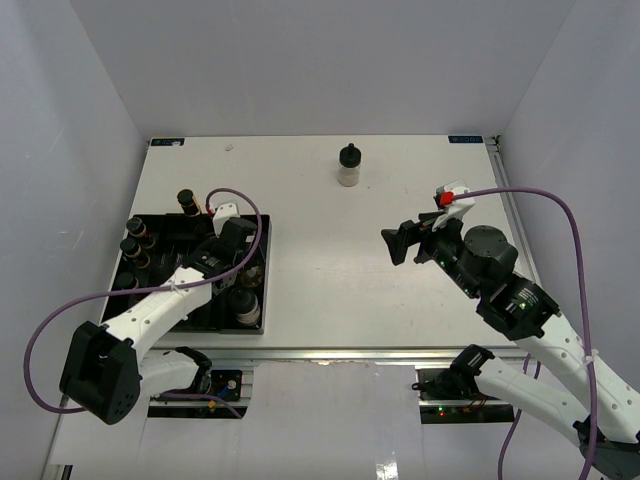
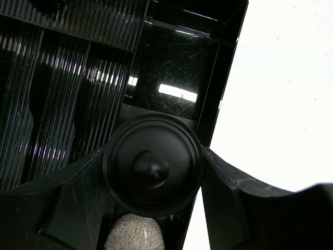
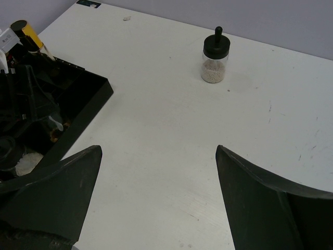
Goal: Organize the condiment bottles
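- At the lower centre of the left wrist view, a squat bottle (image 2: 151, 166) shows its round black cap, with pale granules visible just beneath. It stands in the black tray (image 2: 223, 78), in the column just beside the wall that borders the white table (image 2: 281, 94).
- The left gripper (image 2: 153, 156) grasps it, and both fingers (image 2: 234, 190) press the cap's rim from either side.
- Above the bottle in that view lies a glossy compartment with nothing in it.
- The step looks like seating this bottle in its slot, though whether its base already rests cannot be told.
- To do it well, keep the bottle upright and clear of the tray wall, and let go only once it sits flat. Then part the jaws fully and rise straight so the cap is not dragged.
- In the top view, slim bottles (image 1: 135, 245) line the tray's left side.
- A lone squat bottle (image 1: 348, 165) stands at the upper centre of the table, well apart from the tray. It is probably next.
- The right gripper (image 1: 400, 243) hovers right of centre, jaws spread wide, holding nothing.
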